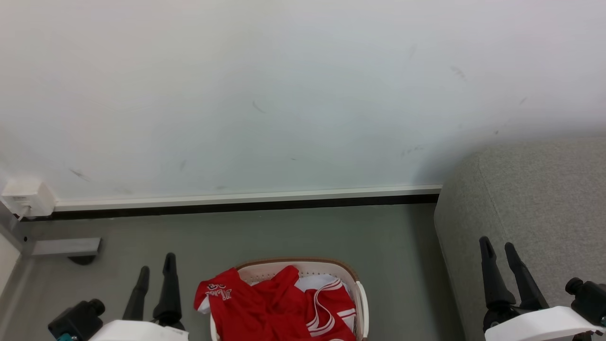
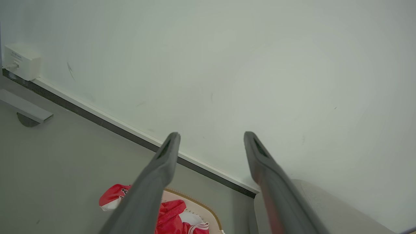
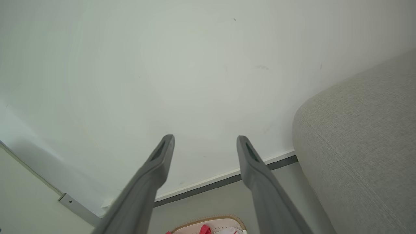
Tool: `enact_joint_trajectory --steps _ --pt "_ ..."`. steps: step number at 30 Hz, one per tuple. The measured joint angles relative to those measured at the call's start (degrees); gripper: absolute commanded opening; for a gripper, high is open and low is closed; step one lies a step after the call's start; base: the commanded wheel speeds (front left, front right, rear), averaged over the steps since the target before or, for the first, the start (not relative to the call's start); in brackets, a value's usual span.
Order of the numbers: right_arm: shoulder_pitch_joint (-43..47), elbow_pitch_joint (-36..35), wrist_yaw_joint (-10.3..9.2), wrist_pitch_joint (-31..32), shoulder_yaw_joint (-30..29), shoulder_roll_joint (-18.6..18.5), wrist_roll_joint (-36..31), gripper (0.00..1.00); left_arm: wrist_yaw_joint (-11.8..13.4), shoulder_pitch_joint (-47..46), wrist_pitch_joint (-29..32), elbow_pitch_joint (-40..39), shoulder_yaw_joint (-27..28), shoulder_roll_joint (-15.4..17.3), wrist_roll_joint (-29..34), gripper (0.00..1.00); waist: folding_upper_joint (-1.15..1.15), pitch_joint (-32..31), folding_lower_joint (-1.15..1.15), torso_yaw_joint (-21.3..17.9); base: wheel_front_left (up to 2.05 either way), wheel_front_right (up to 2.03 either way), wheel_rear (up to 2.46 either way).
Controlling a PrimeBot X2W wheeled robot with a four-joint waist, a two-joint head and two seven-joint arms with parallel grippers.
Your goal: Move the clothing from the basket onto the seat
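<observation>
The red clothing (image 1: 272, 308) with white stripes lies heaped in the cream basket (image 1: 303, 267) at the bottom centre of the head view, one lettered part draped over the basket's left rim. The grey seat (image 1: 535, 199) fills the right side. My left gripper (image 1: 156, 267) stands open to the left of the basket, holding nothing. My right gripper (image 1: 498, 246) stands open in front of the seat, also holding nothing. In the left wrist view the clothing (image 2: 169, 216) and basket (image 2: 198, 204) show below my open left gripper (image 2: 211, 138). The right wrist view has the basket (image 3: 211, 222) and the seat (image 3: 360, 146).
A pale wall (image 1: 284, 94) with a white and dark skirting strip (image 1: 246, 201) rises behind the basket. A white box (image 1: 26, 196) sits on the wall at far left, above a grey bar (image 1: 66, 246). Grey floor (image 1: 284, 232) lies around the basket.
</observation>
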Motion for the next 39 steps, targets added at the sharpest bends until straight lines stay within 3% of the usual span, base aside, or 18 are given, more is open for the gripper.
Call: enact_joint_trajectory --steps 39 --pt "-0.82 -0.34 0.0 -5.58 2.58 -0.07 -18.97 1.0 1.7 0.87 -5.49 -1.18 -0.82 0.19 21.56 1.0 0.0 -0.87 0.0 -0.42 0.0 0.0 0.0"
